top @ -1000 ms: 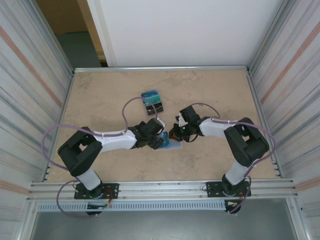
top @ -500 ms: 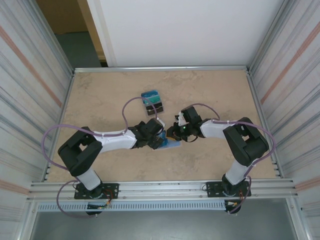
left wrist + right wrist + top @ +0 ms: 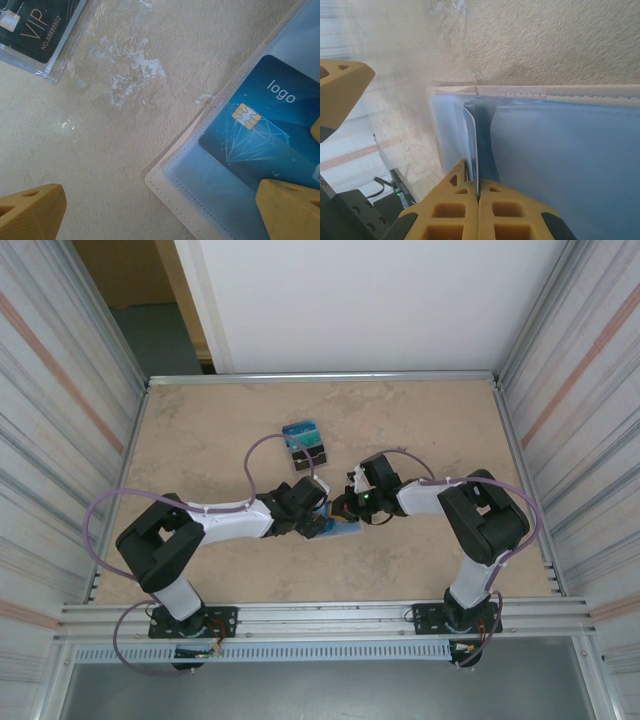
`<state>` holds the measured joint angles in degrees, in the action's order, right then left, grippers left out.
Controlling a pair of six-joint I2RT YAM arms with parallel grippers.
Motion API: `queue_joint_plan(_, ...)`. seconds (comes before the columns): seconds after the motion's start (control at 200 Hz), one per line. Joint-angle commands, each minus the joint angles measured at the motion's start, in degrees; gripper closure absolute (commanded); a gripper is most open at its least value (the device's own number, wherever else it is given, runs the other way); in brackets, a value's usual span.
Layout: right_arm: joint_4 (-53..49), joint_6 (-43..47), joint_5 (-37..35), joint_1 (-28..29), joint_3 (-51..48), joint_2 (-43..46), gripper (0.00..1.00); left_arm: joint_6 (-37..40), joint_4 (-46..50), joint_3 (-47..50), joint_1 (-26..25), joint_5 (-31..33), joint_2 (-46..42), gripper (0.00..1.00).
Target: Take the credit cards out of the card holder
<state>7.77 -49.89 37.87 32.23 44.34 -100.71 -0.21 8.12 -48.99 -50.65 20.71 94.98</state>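
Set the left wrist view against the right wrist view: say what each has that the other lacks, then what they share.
Left wrist: the face of the blue card, with chip and "logo"; a black VIP card in a clear case; the left gripper wide open. Right wrist: the right gripper shut on the edge of the blue card. Shared: the pale-blue lining and stitched rim of the card holder, and the beige table.

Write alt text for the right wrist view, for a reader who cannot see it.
The shut right end effector pinches the edge of a blue credit card standing in a pale-blue pocket of the open card holder. A yellow finger of the left end effector juts in at upper left above the beige table.
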Motion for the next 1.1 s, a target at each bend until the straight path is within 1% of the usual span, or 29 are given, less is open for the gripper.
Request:
queue_joint_plan(0.0, -7.6, 3.16, -4.69, 0.38, 0.96, 2.07, 0.97, -0.42, 2.82, 0.18, -0.52, 0.2, 0.51, 0.01)
queue_joint_plan(0.13, -13.07, 5.05, -8.45, 0.38, 1.98, 3.97, 0.98, -0.48, 3.21, 0.35, -0.58, 1.31, 0.22, 0.01)
queue_joint_plan(0.331, -15.8, 6.3, -9.98, 0.44, 2.54, 5.66, 1.0, -0.47, 3.28, 0.34, -0.58, 1.64, -0.28, 0.01)
queue_joint_plan(0.752, -25.38, 11.07, -18.32, -0.19, 4.7, 12.3, 1.0, -0.48, 2.69, -1.01, -0.58, 1.52, -2.99, 0.01)
queue_joint_plan(0.857, -26.91, 11.73, -20.37, -0.36, 4.84, 14.05, 1.0, -0.35, 2.91, -1.75, -0.45, 1.8, -3.77, 0.01)
queue_joint_plan(1.097, -28.42, 13.6, -22.36, -0.41, 5.04, 18.39, 1.0, -0.66, 3.2, -2.51, -0.14, 1.8, -7.33, 0.01)
